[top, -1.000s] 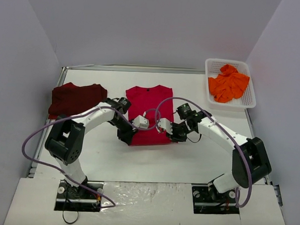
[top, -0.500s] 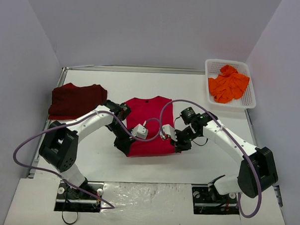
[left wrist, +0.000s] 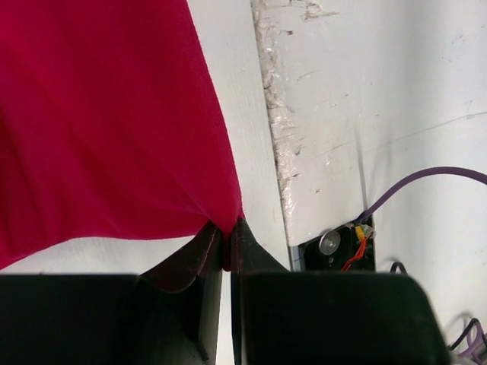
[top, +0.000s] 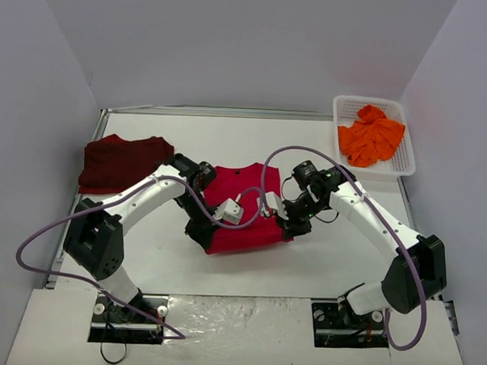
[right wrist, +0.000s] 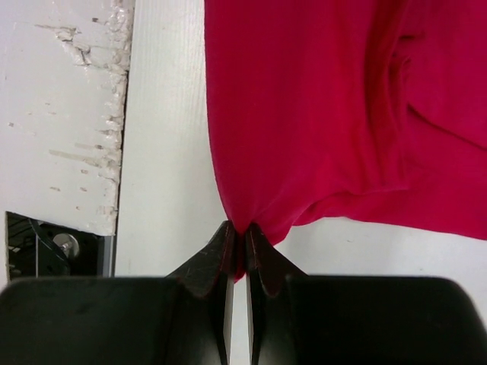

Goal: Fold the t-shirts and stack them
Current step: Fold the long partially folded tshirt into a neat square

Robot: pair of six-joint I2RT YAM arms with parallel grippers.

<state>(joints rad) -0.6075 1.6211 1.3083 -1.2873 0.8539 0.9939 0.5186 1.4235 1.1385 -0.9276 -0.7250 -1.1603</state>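
Observation:
The bright red t-shirt (top: pixel 246 215) lies mid-table, its near part lifted off the table. My left gripper (top: pixel 199 231) is shut on its near left corner; the cloth (left wrist: pixel 114 114) is pinched between the fingertips (left wrist: pixel 217 239). My right gripper (top: pixel 290 231) is shut on the near right corner; the red cloth (right wrist: pixel 319 99) hangs from its closed tips. The dark maroon t-shirt (top: pixel 123 161) lies folded at the left. The orange t-shirt (top: pixel 371 135) is crumpled in the white basket (top: pixel 406 165) at the back right.
The table's near edge with worn tape and an arm base plate shows in both wrist views (left wrist: pixel 335 243) (right wrist: pixel 57 247). Purple cables (top: pixel 55 231) loop from both arms. Grey walls close in the table on three sides.
Both grippers, holding the red shirt's near corners, have pulled it toward the near edge, then raised it and moved back a little. The shirt has shifted nearer and looks shorter.

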